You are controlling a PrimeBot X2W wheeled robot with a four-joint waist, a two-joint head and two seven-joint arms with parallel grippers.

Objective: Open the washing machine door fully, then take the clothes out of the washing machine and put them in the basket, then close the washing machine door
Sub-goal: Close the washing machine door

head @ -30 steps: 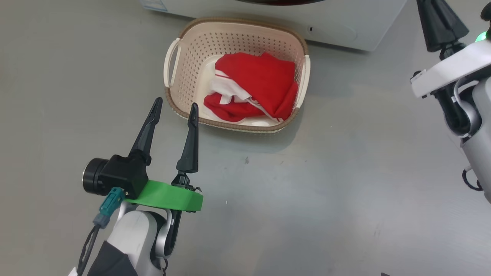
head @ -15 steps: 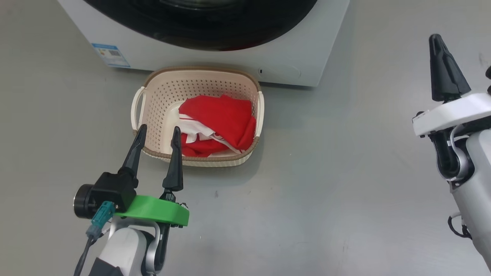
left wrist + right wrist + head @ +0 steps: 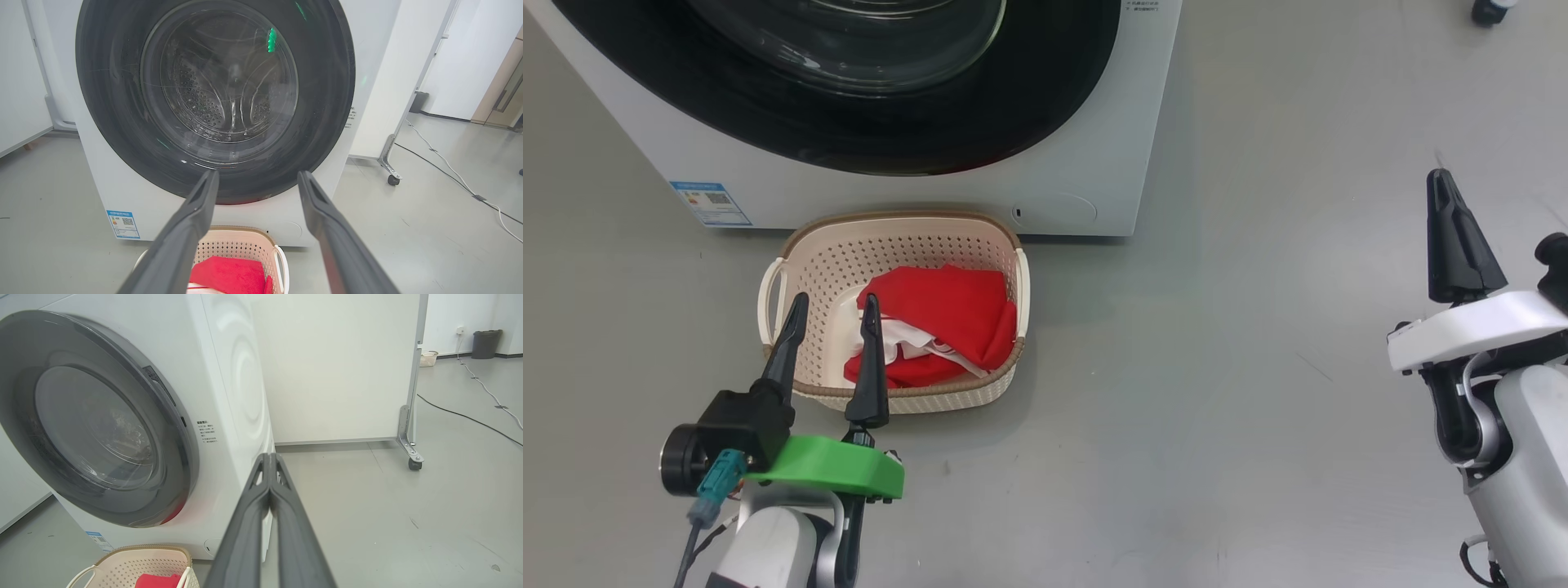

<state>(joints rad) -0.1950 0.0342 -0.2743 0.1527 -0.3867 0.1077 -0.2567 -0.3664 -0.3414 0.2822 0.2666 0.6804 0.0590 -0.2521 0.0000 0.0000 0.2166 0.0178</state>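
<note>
Here the clothes (image 3: 952, 314) lie in the basket (image 3: 894, 219); washing machine door (image 3: 110, 106) shut.

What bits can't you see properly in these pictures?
Washing machine top: cut off by the upper edge, head and left wrist views.
Blue label writing: too small to read, head view.
Clothes: partly behind the left gripper, head view.
Basket: cut by the bottom edge, right wrist view.

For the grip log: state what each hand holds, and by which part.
Nothing is held. The left hand is open with an empty gap between its fingers; the right hand is shut on nothing. The clothes lie in the basket.
</note>
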